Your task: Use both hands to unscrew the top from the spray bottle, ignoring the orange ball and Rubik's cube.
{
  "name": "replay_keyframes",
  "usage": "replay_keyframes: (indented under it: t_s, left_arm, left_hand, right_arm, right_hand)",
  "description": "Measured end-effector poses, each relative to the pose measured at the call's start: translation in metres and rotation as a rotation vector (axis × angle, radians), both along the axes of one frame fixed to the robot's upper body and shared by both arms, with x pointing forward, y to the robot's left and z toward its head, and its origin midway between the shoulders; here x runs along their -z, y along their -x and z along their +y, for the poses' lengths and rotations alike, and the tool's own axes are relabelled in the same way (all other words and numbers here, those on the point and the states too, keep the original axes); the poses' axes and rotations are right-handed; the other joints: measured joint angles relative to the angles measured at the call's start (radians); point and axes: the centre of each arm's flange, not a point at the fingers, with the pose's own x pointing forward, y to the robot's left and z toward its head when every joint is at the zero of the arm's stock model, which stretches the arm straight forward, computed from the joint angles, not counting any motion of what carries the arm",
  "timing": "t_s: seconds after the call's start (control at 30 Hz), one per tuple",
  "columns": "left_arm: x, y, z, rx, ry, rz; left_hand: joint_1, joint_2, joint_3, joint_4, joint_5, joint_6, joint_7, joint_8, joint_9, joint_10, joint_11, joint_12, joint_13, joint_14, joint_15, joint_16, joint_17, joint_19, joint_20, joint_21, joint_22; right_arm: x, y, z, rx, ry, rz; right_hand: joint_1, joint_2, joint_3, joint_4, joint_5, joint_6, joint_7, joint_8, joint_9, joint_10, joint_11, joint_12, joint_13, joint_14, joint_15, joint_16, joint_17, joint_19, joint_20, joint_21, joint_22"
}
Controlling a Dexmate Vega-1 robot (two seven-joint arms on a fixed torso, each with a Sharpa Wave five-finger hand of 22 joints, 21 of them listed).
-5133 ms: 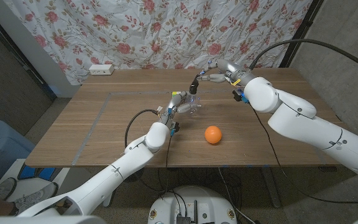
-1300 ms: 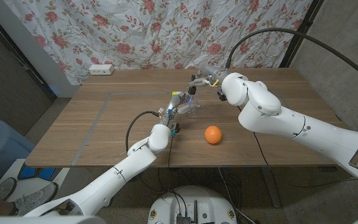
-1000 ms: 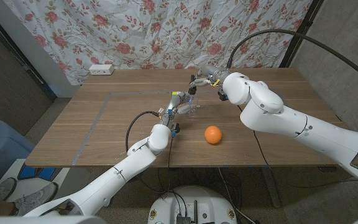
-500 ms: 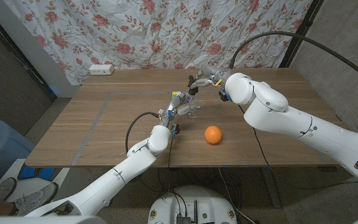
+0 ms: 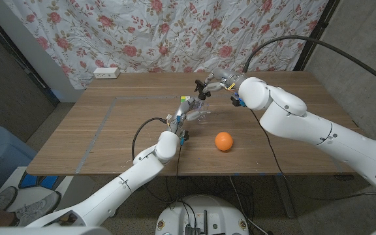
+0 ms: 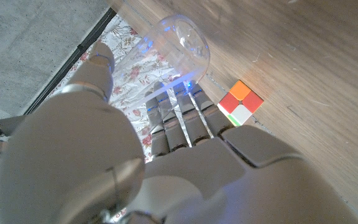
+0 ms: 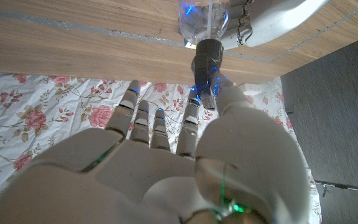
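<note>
Head view first: the bottle (image 5: pixel 202 112) is held a bit above centre of the frame, clear of the table (image 5: pixel 109 137), with the left hand (image 5: pixel 189 112) wrapped around its clear body. The right hand (image 5: pixel 209 85) is just above it, fingers part open around the dark top (image 5: pixel 203 95). The ball (image 5: pixel 223 141) is lower right of the bottle, well apart, and the cube (image 5: pixel 186 100) pokes out right beside the left hand — both can be ignored.

Left wrist view: the left hand (image 6: pixel 166 155) has its fingers (image 6: pixel 185 118) curled around the clear bottle (image 6: pixel 182 46), which shows in the upper middle of the frame. So that hand is gripping it. The cube (image 6: pixel 240 102) lies on the wood at centre right, close to the fingertips but not touching as far as I can see.

Right wrist view: the right hand (image 7: pixel 160 162) reaches up to the top (image 7: pixel 206 68) at upper centre, thumb and a finger part open around it. The top still looks seated on the bottle (image 7: pixel 202 22) neck, though I can't tell how far the thread has run.

My read — we're mid-unscrew. Next move needs the left hand to hold the body firm while the right twists the top round, then lifts it straight off once it turns free.
</note>
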Motion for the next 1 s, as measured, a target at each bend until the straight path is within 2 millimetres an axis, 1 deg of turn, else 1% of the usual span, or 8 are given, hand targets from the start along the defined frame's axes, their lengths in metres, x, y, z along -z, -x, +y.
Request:
replay_keyframes:
  t_s: [0.07,0.27,0.37,0.53,0.67,0.7,0.87,1.0]
  left_arm:
    - [0.000,0.000,0.000,0.001,0.000,0.000]
    - [-0.001,-0.001,-0.001,0.005,-0.001,0.004]
    - [-0.001,-0.002,-0.001,0.008,-0.003,0.006]
    - [-0.003,-0.004,-0.002,0.013,-0.006,0.007]
    - [-0.003,-0.004,-0.003,0.016,-0.007,0.008]
    - [-0.003,-0.005,-0.004,0.018,-0.008,0.009]
    - [-0.004,-0.005,-0.005,0.024,-0.011,0.011]
    - [-0.004,-0.006,-0.006,0.027,-0.013,0.013]
  left_hand:
    - [0.000,0.000,0.000,0.000,0.000,0.000,0.000,0.000,0.000,0.000,0.000,0.000,0.000,0.000,0.000,0.000,0.000,0.000,0.000,0.000,0.000]
    - [0.000,0.000,0.000,0.000,0.000,0.000,0.000,0.004,0.000,0.000,0.000,0.000,0.000,0.000,0.000,-0.004,0.000,0.000,0.000,0.000,0.000]
    - [0.000,0.000,0.000,0.000,0.000,0.000,0.000,0.004,0.000,0.000,0.000,0.000,0.001,0.000,0.000,-0.004,0.000,0.000,0.000,0.000,0.000]
    - [0.000,0.000,0.004,-0.004,0.000,0.000,0.000,0.004,0.000,0.000,0.000,0.000,0.001,0.000,0.000,-0.004,0.000,0.000,0.000,0.000,0.000]
    - [0.000,0.000,0.004,-0.004,0.000,0.000,0.000,0.004,0.000,0.000,0.000,0.000,0.001,0.000,0.000,-0.004,0.000,0.000,0.000,0.000,0.000]
    - [0.000,0.000,0.004,-0.004,0.000,0.000,0.000,0.004,0.000,0.000,0.000,0.000,0.001,0.000,0.000,-0.004,0.000,0.000,0.000,0.000,0.000]
    - [0.000,0.000,0.004,-0.004,0.000,0.000,0.000,0.004,0.000,0.000,0.000,0.000,0.000,0.000,0.000,-0.004,0.000,0.000,0.000,0.000,0.000]
    - [0.000,0.000,0.004,-0.004,0.000,0.000,0.000,0.004,-0.001,0.000,0.000,0.000,0.000,0.000,0.000,-0.004,0.000,0.000,0.000,0.000,0.000]
  right_arm:
    - [0.000,-0.001,0.000,-0.006,-0.005,0.003]
    - [0.000,-0.004,-0.004,-0.024,-0.031,0.015]
    - [0.000,-0.005,-0.005,-0.032,-0.042,0.021]
    - [0.001,-0.007,-0.007,-0.044,-0.065,0.030]
    - [0.001,-0.009,-0.009,-0.052,-0.080,0.031]
    - [0.002,-0.010,-0.010,-0.053,-0.086,0.032]
    - [0.002,-0.011,-0.011,-0.057,-0.107,0.030]
    - [0.003,-0.013,-0.013,-0.058,-0.127,0.031]
  right_hand:
    - [0.016,-0.006,0.006,0.003,0.001,0.003,-0.003,0.004,0.000,-0.001,-0.001,0.000,0.000,0.000,0.000,0.000,0.000,0.003,-0.004,0.000,0.000]
    - [0.039,0.001,0.014,0.003,0.010,0.012,-0.034,0.008,0.007,0.004,-0.007,0.000,0.000,0.007,-0.007,0.000,0.000,0.003,-0.004,0.000,0.000]
    - [0.063,-0.004,0.019,0.008,0.012,0.018,-0.057,0.020,0.011,0.006,-0.020,0.000,0.000,0.007,-0.007,0.006,0.002,0.003,-0.003,0.000,0.000]
    - [0.076,-0.002,0.023,0.013,0.016,0.041,-0.091,0.033,0.019,0.011,-0.035,0.000,0.000,0.007,-0.025,0.007,0.007,0.007,-0.007,0.000,0.000]
    - [0.089,0.008,0.028,0.009,0.019,0.055,-0.116,0.047,0.023,0.018,-0.050,0.000,0.000,0.000,-0.036,0.012,0.013,0.018,-0.004,0.000,0.000]
    - [0.106,0.002,0.027,0.009,0.019,0.059,-0.120,0.049,0.026,0.018,-0.050,0.000,0.000,-0.004,-0.039,0.013,0.016,0.021,-0.007,0.000,0.000]
    - [0.114,0.010,0.034,0.010,0.019,0.079,-0.139,0.064,0.032,0.024,-0.059,0.000,0.000,-0.002,-0.052,0.015,0.021,0.021,-0.007,0.000,0.000]
    - [0.132,0.005,0.034,0.010,0.019,0.113,-0.151,0.084,0.036,0.037,-0.072,0.007,0.000,0.002,-0.056,0.023,0.026,0.027,-0.013,0.000,0.000]
